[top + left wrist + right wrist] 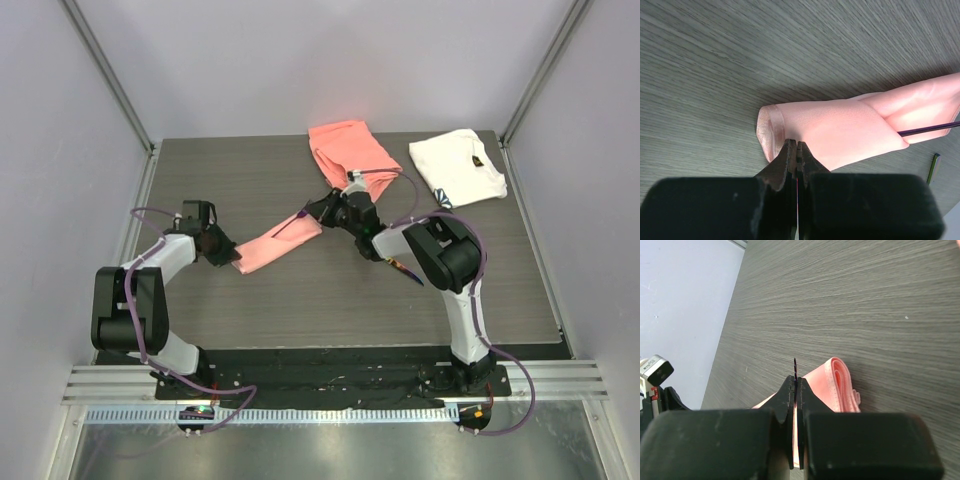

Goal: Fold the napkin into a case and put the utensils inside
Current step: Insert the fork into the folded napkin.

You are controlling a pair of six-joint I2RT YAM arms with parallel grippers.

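The glossy pale-pink napkin lies folded into a narrow case point(280, 243) on the table, slanting up to the right. My left gripper point(222, 252) is at its lower left end, jaws shut on the cloth's near edge point(793, 145). A slim dark purple utensil point(290, 224) is pinched in my right gripper point(314, 213), which is shut at the case's upper right end. The utensil's thin tip point(794, 365) sticks out past the fingertips, beside the case's layered edge point(837, 382). In the left wrist view its shaft point(930, 129) reaches into the case's point(840, 130) far end. A second utensil point(405, 268) lies on the table by the right arm.
A thicker coral-orange cloth point(345, 150) lies bunched at the back, just behind the right gripper. A folded white cloth point(458, 165) with a dark mark sits at the back right. Metal frame posts stand at the table's back corners.
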